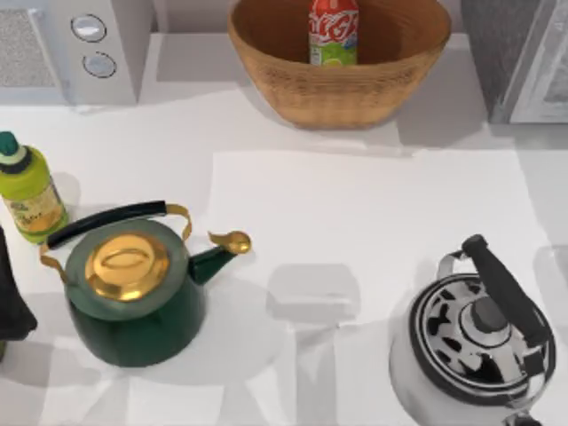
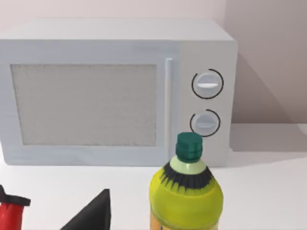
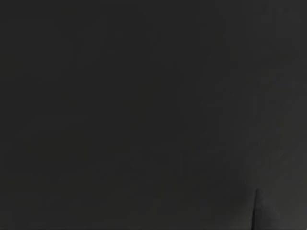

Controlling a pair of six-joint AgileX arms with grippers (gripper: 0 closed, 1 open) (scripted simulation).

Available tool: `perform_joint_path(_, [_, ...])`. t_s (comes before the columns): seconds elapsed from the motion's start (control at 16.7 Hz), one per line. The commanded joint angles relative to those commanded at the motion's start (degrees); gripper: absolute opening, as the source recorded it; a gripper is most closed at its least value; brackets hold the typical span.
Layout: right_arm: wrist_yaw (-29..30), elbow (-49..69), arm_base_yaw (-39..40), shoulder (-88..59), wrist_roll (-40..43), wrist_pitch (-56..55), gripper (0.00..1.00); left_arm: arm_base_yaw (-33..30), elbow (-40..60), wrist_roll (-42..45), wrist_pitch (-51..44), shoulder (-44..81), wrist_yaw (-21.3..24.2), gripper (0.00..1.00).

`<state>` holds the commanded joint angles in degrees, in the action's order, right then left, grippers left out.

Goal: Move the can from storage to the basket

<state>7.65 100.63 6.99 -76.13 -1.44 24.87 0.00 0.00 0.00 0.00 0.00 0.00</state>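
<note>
The can [image 1: 334, 32] stands upright inside the basket [image 1: 266, 67] at twelve o'clock; left gripper's [image 1: 13, 306] finger spread cannot be told.

— What sort of place is this?

— A kitchen counter, rendered in simulation. A boxy white microwave with two round dials [image 2: 117, 91] stands at the back of the smooth white countertop [image 1: 355, 213].

— Anything else?

— Two kettles: a dark green enamel kettle with a brass lid [image 1: 133, 293] and a polished chrome kettle with a black handle [image 1: 475, 342], plus an oval tan wicker basket [image 1: 337, 84].
</note>
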Motion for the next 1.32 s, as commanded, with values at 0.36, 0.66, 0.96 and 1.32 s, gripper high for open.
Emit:
perform_joint_path(0.36, [17.4,-1.9,17.4,2.0,0.3,0.3,1.00,0.0,0.0,0.0,0.0,0.0,0.0,1.00])
perform_joint_path(0.66, [18.3,-2.0,18.4,2.1,0.3,0.3,1.00,0.0,0.0,0.0,0.0,0.0,0.0,1.00])
perform_joint_path(0.96, [17.6,0.8,15.2,0.0,1.0,-0.3,1.00,0.0,0.0,0.0,0.0,0.0,0.0,1.00])
perform_joint_path(1.32, [14.8,4.4,12.2,-5.3,0.9,-1.9,1.00,0.0,0.0,0.0,0.0,0.0,0.0,1.00])
